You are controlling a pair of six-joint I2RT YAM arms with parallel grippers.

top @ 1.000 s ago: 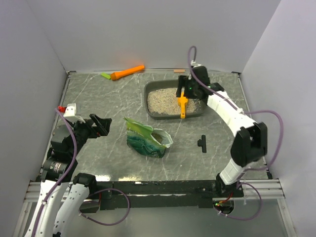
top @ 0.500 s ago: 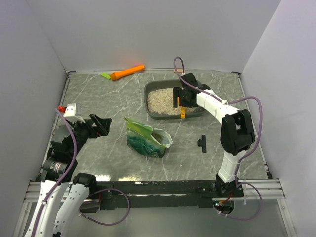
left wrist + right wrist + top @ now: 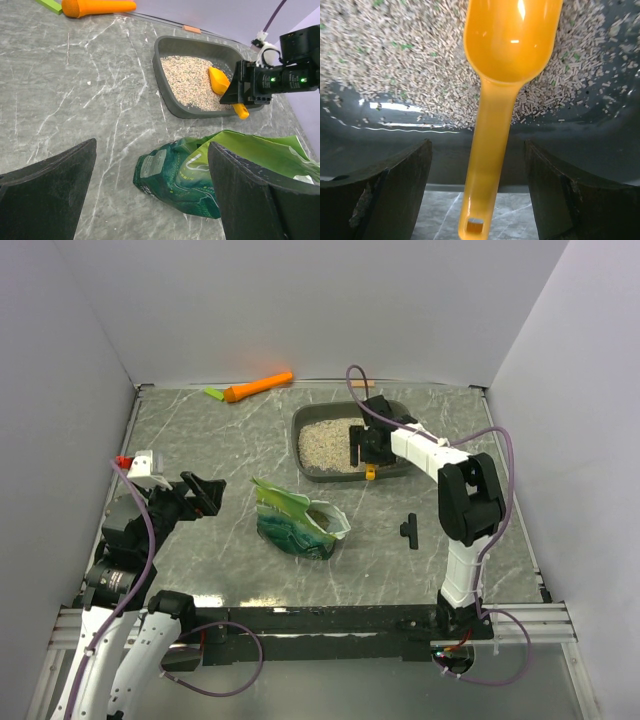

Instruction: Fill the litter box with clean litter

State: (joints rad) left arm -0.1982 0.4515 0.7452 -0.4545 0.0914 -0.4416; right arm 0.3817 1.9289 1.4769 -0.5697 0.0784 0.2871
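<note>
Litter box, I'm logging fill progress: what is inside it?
The litter box holds clean litter over most of its floor; an orange scoop lies on it, handle over the near rim. From above, the right end effector hides part of it.

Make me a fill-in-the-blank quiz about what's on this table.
1. The clean litter lies in the litter box, whose plastic is dark ____.
2. The right tool's open fingers straddle the orange scoop's ____.
3. The crinkled bag lying on the table is ____.
4. The left tool is open and holds ____.
Missing words: grey; handle; green; nothing.
</note>
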